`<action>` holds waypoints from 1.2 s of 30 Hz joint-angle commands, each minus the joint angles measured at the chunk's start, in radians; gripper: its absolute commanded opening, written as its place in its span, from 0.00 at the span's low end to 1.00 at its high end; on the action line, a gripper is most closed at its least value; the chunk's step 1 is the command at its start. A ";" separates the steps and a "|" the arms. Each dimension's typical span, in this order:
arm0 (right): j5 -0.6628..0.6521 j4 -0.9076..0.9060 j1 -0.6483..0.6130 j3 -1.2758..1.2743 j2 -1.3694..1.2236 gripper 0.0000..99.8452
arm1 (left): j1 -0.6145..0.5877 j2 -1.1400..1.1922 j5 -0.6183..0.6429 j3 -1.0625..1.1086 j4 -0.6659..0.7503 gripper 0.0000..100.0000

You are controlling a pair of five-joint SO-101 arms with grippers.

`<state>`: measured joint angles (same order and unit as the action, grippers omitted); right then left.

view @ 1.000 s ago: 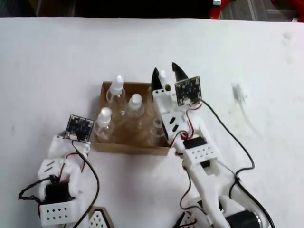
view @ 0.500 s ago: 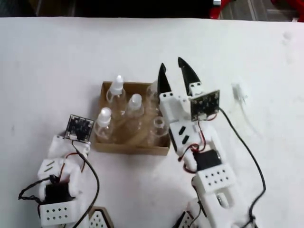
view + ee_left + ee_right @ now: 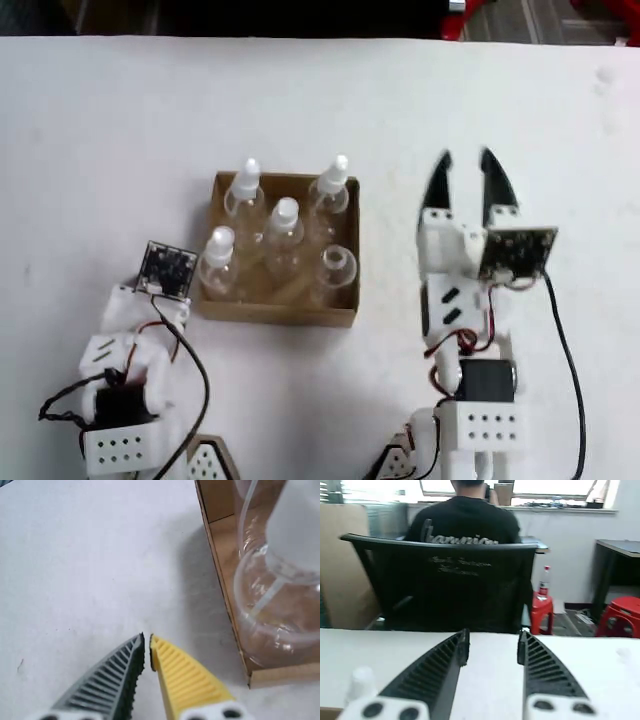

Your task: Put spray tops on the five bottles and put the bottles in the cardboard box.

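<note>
The cardboard box [image 3: 275,311] sits mid-table. Several clear bottles stand inside it. Those at the far left [image 3: 246,187], far right [image 3: 333,182] and centre [image 3: 284,226] carry white spray tops, as does the near-left one [image 3: 218,256]. The near-right bottle [image 3: 337,266] has a bare neck. My right gripper [image 3: 463,172] hangs open and holds nothing, to the right of the box and apart from it; in its own view the right gripper [image 3: 492,647] points over the table's far edge. My left gripper [image 3: 147,644] is shut just over the table beside the box wall [image 3: 220,580], next to a bottle [image 3: 272,605].
The left arm [image 3: 130,330] rests at the box's near-left corner. Bare white table spreads to the left, behind and to the right of the box. A black chair [image 3: 450,580] stands beyond the far edge.
My right gripper has swung from the box's far-right corner out to the right. This uncovers the topped bottle standing there. The left arm has not moved.
</note>
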<state>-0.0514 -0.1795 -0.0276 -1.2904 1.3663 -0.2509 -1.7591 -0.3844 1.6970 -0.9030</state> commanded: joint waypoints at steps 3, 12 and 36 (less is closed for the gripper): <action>0.003 0.104 0.110 -0.218 0.232 0.13 | 0.010 -0.005 -0.009 -0.002 -0.005 0.02; 0.003 0.147 0.145 -0.400 0.417 0.13 | 0.012 -0.005 -0.008 -0.002 -0.005 0.02; 0.002 -0.139 0.150 -0.400 0.409 0.13 | 0.012 -0.005 -0.008 -0.002 -0.005 0.02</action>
<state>-0.0514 -0.3606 0.1105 -1.6817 1.7683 -0.2509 -1.7591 -0.3844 1.6970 -0.9030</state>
